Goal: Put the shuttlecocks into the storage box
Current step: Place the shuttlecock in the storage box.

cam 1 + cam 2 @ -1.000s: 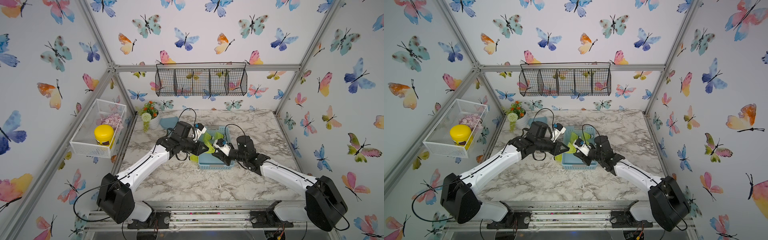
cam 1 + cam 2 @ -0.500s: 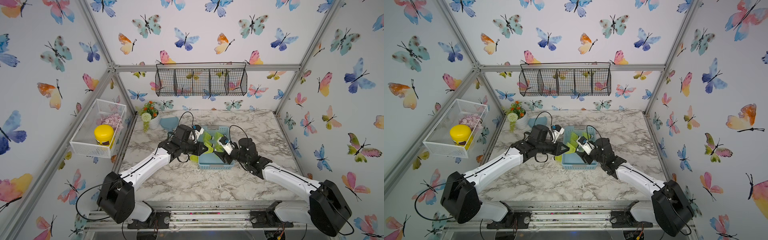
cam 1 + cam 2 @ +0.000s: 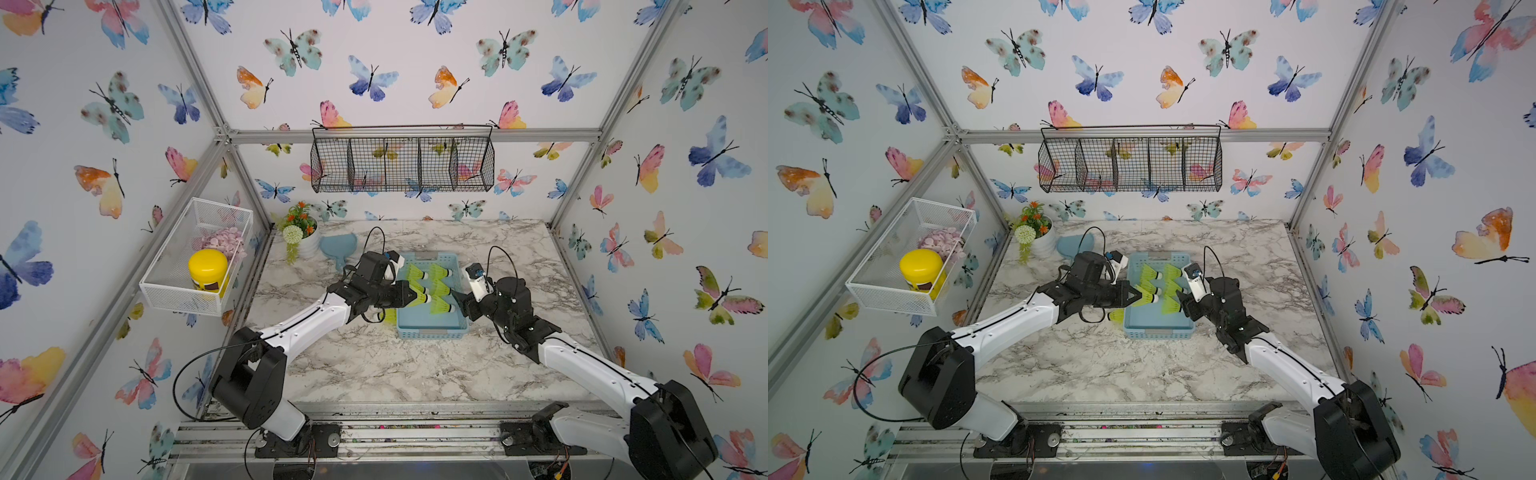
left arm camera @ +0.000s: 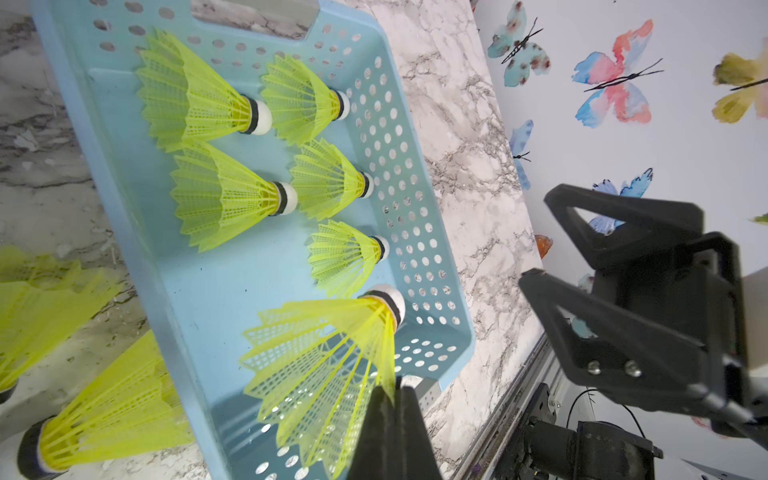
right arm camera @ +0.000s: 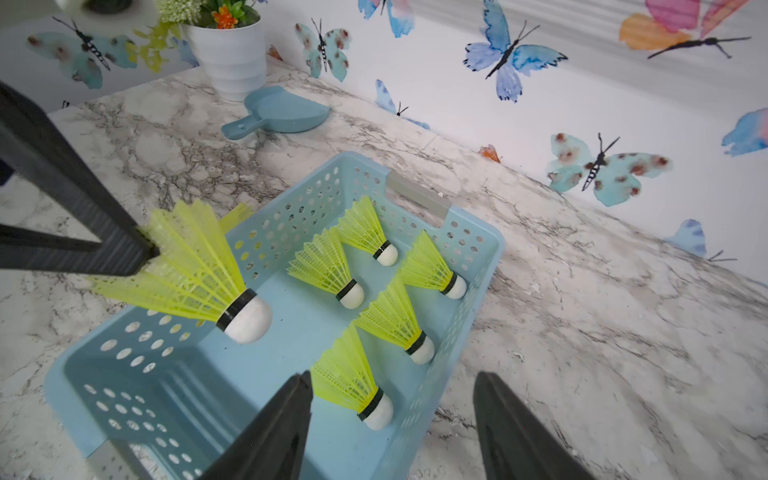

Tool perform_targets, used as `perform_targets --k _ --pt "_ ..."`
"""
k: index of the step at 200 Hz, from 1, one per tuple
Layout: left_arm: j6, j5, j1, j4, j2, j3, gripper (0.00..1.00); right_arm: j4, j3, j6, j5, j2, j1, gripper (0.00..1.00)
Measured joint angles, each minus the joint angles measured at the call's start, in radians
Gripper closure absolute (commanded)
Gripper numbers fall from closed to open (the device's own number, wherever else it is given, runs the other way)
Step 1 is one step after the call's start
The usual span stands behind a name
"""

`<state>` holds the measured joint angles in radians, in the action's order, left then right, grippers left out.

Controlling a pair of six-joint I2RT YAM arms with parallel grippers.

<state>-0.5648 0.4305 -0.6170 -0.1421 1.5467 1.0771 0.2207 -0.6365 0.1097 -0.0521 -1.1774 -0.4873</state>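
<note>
Your left fingers are clenched on the skirt edge of one shuttlecock, held over the blue box, mid-frame in both top views. Your right fingers are released, gapped wide at the box's right wall, with nothing between them. Five shuttlecocks lie inside the box, white tips pointing frame-right in the top views. Two more shuttlecocks sit on the counter, just outside the box's left wall.
</note>
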Motion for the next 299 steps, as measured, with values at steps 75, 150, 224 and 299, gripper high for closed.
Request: perform_targets --k 75,150,224,299 --pt "-0.016 -0.083 -0.05 -0.006 0.124 0.06 1.0 -0.015 0.0 -0.069 -0.014 0.041 0.069 0.32" --pt "-0.024 -0.161 -0.066 -0.035 0.179 0.088 1.0 -0.024 0.0 -0.074 -0.024 0.059 0.069 0.32" --pt "-0.028 -0.175 -0.066 -0.034 0.24 0.106 1.0 -0.026 0.0 -0.074 -0.039 0.059 0.069 0.32" --pt "-0.031 -0.182 -0.066 -0.033 0.257 0.109 1.0 -0.026 0.0 -0.074 -0.055 0.051 0.069 0.32"
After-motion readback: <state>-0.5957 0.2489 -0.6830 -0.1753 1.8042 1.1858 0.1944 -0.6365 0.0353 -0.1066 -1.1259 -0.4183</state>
